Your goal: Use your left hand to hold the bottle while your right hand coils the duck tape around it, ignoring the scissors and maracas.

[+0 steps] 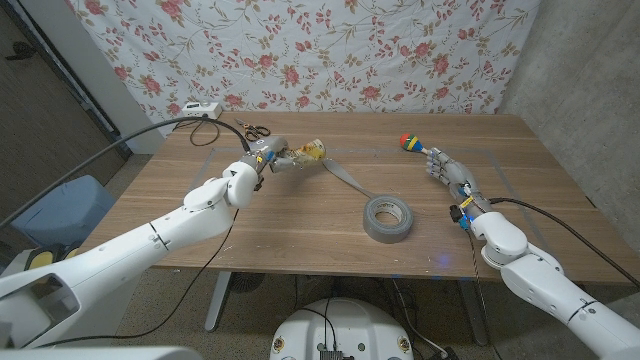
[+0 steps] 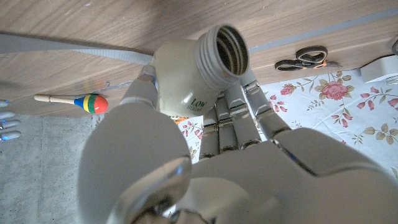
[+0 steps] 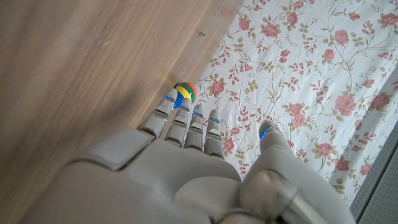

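The left hand (image 1: 268, 157) grips the bottle (image 1: 306, 152), fingers wrapped round its body, the uncapped threaded mouth pointing back towards the wrist; a strip of grey tape (image 1: 345, 178) runs from the bottle down to the duck tape roll (image 1: 388, 219), which lies on the table (image 1: 300, 235) between the two hands. Beyond the left hand lie the scissors (image 1: 255, 130). The right hand (image 1: 451, 175) holds nothing, fingers apart, the maraca (image 1: 413, 143) just past its fingertips. The strip could probably peel off the bottle if the left hand twists or the roll is yanked; reaching for the roll might knock the maraca. Where the tape sticks to the bottle is clear of the fingers.
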